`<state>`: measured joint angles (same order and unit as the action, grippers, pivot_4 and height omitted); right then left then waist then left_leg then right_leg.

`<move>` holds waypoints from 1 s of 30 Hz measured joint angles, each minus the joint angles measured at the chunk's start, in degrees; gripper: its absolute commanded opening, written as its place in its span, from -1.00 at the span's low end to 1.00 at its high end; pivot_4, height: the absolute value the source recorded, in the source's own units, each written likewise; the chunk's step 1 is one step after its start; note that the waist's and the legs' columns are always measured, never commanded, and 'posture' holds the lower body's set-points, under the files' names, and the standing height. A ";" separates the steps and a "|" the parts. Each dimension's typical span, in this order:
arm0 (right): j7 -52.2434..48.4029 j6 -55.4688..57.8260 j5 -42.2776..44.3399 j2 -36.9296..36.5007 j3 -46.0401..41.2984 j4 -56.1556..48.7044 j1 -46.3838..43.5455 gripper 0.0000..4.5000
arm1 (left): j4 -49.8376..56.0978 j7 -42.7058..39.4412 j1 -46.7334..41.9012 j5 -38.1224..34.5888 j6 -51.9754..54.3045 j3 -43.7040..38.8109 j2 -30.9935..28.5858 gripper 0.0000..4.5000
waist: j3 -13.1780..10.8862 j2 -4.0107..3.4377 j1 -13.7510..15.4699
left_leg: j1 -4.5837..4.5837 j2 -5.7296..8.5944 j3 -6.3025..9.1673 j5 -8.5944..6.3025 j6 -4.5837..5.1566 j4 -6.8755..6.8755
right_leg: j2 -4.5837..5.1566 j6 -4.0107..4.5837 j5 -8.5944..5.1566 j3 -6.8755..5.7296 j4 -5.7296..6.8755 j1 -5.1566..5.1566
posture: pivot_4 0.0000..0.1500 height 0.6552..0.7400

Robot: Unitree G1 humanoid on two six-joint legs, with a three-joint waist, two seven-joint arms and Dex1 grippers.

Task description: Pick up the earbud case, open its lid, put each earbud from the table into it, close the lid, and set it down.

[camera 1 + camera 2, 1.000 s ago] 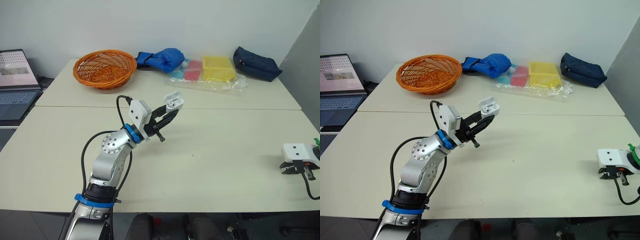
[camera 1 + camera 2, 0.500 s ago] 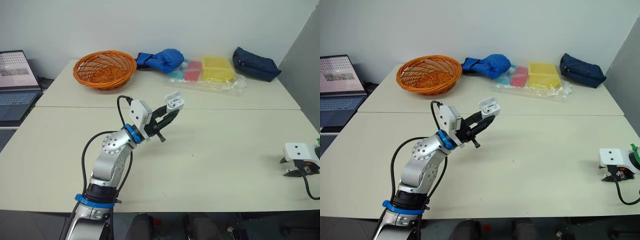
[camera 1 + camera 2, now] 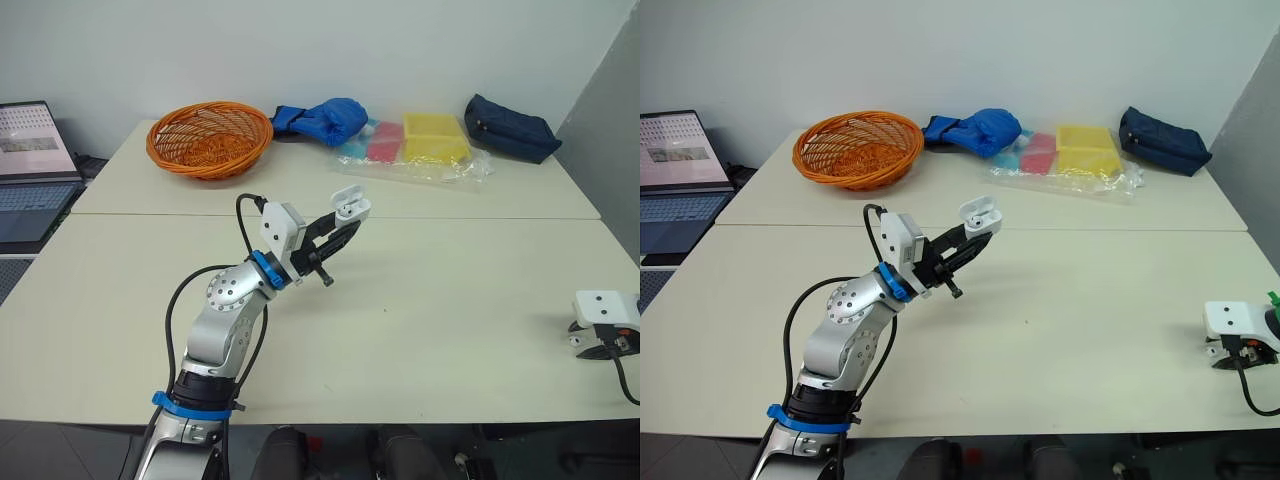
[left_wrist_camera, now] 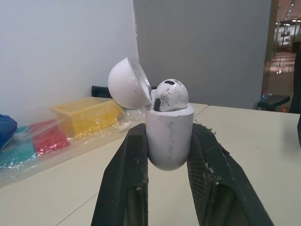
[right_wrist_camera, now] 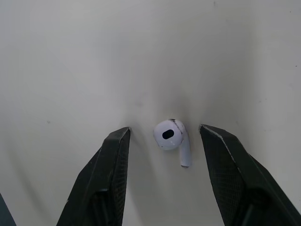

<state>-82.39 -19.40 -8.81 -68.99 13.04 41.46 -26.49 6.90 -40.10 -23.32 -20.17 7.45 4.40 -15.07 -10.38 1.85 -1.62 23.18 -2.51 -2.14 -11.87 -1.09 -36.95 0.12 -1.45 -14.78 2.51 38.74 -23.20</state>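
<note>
My left gripper (image 3: 340,222) is raised over the middle of the table, shut on the white earbud case (image 4: 168,134). The case's lid (image 4: 128,84) stands open, and one earbud (image 4: 167,95) sits in it. At the table's right front edge my right gripper (image 5: 164,134) points down at the tabletop, open. A second white earbud (image 5: 171,137) lies on the table between its two fingers, touching neither.
An orange basket (image 3: 210,136) stands at the back left. A blue cloth bundle (image 3: 325,117), a clear bag of coloured blocks (image 3: 415,145) and a dark blue pouch (image 3: 510,126) line the back. A laptop (image 3: 30,165) sits off the table's left side.
My right gripper has opened wider, staying almost in place. The left gripper with the open case has stayed almost still.
</note>
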 measured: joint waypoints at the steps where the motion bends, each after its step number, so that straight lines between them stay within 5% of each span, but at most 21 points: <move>1: 0.02 0.02 -0.04 0.08 -0.02 0.00 -0.03 0.08 | 0.00 0.00 0.00 0.00 0.03 0.00 -0.02 -0.67 | 0.00 0.00 0.00 | 0.00 0.00 0.00 0.00 0.00 0.00 | 0.00 0.00 0.00 0.00 0.00 0.00 | 1.00 1.00; 4: -0.16 0.00 -0.03 0.32 -0.15 -0.04 -0.08 -0.17 | 0.00 -0.05 0.00 0.00 0.09 0.00 -0.24 -0.67 | 0.00 0.01 -0.03 | -0.03 -0.01 0.01 0.00 0.00 0.00 | -0.01 0.01 -0.01 0.00 0.00 0.02 | 1.00 1.00; 8: -0.26 -0.25 -0.03 0.66 -0.16 -0.17 -0.20 -0.77 | 1.27 -0.47 0.38 -0.06 0.82 0.29 -0.34 -0.67 | -0.01 0.04 -0.24 | -0.13 -0.02 -0.04 0.00 0.00 -0.01 | -0.01 0.04 -0.02 0.12 0.00 0.07 | 1.00 1.00; 20: -3.13 2.63 4.27 3.05 -1.94 -4.54 0.56 -0.80 | 2.07 -0.62 0.55 -0.06 0.83 0.57 -0.24 -0.67 | -0.01 0.04 -0.42 | -0.22 -0.05 -0.09 0.00 0.00 0.01 | -0.05 -0.01 0.03 0.22 0.08 0.08 | 1.00 1.00; 24: -0.95 31.48 21.63 8.61 -8.06 -30.49 3.13 -0.80 | 1.71 -0.57 0.49 0.01 0.16 0.44 0.33 -0.67 | -0.01 -0.02 -0.79 | -0.21 -0.14 0.14 -0.01 -0.02 0.09 | -0.18 -0.04 0.05 0.12 0.22 0.01 | 1.00 1.00; 27: 14.87 56.79 39.13 20.54 -15.27 -47.20 -2.96 -0.80 | 1.19 -0.57 0.36 -0.06 -0.14 0.26 0.85 -0.67 | -0.03 -0.02 -0.95 | -0.19 -0.21 0.33 0.00 -0.04 0.10 | -0.29 0.03 0.07 0.05 0.28 0.00 | 1.00 1.00; 30: 26.81 67.63 46.95 27.07 -19.60 -57.26 -7.80 -0.80 | 0.66 -0.58 0.27 -0.67 0.01 -0.06 1.57 -0.67 | -0.02 0.00 -0.03 | -0.04 -0.21 0.33 0.00 -0.05 0.09 | -0.27 0.11 0.01 -0.10 0.13 0.02 | 1.00 1.00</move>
<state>-55.58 48.23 38.14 -41.92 -6.56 -15.80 -34.29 7.55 -40.67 -23.05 -20.83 7.46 4.34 -13.49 -10.40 1.84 -1.64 23.14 -2.73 -1.82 -11.87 -1.14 -36.86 -0.15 -1.34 -14.77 2.42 38.87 -23.18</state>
